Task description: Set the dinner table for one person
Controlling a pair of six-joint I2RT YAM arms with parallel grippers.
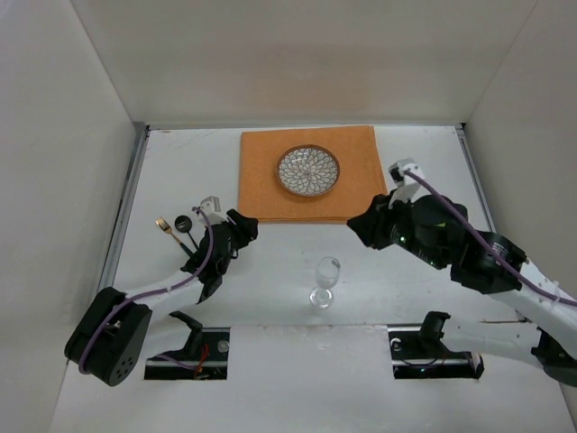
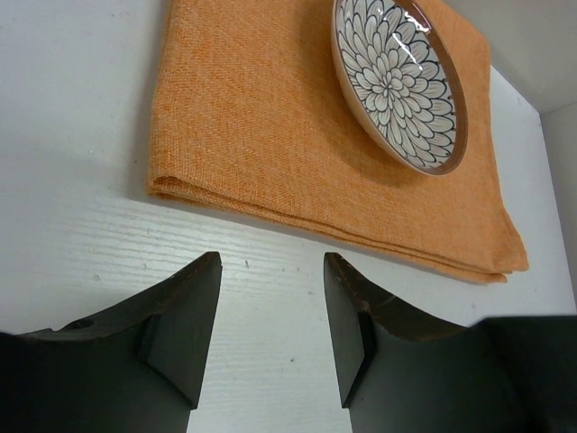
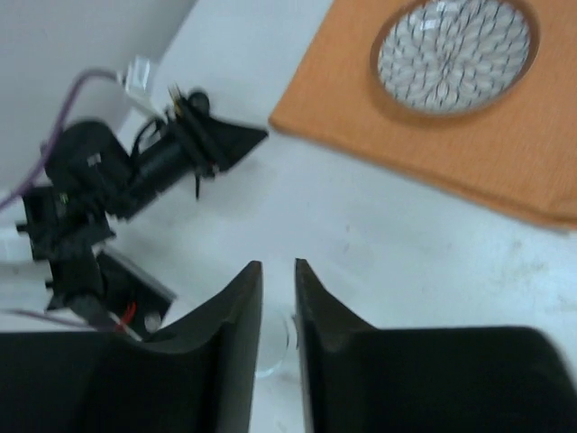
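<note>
The dinner table (image 1: 270, 293) is a plain white surface. At its back lies a folded orange cloth (image 1: 261, 185) with a flower-patterned plate (image 1: 307, 170) on it. A clear wine glass (image 1: 325, 281) stands upright in front of the cloth. My left gripper (image 1: 246, 227) hovers open and empty just before the cloth's near-left corner (image 2: 167, 185). My right gripper (image 1: 354, 225) sits at the cloth's near-right corner, apart from the glass. Its jaws (image 3: 278, 266) stand only a narrow gap apart with nothing between them; the glass (image 3: 273, 352) shows blurred below that gap.
A gold fork (image 1: 163, 224) and a black-headed utensil (image 1: 183, 223) lie left of the left arm, their handles partly hidden under it. White walls edge the table. Two dark cut-outs with the arm mounts (image 1: 198, 347) (image 1: 433, 350) line the near edge.
</note>
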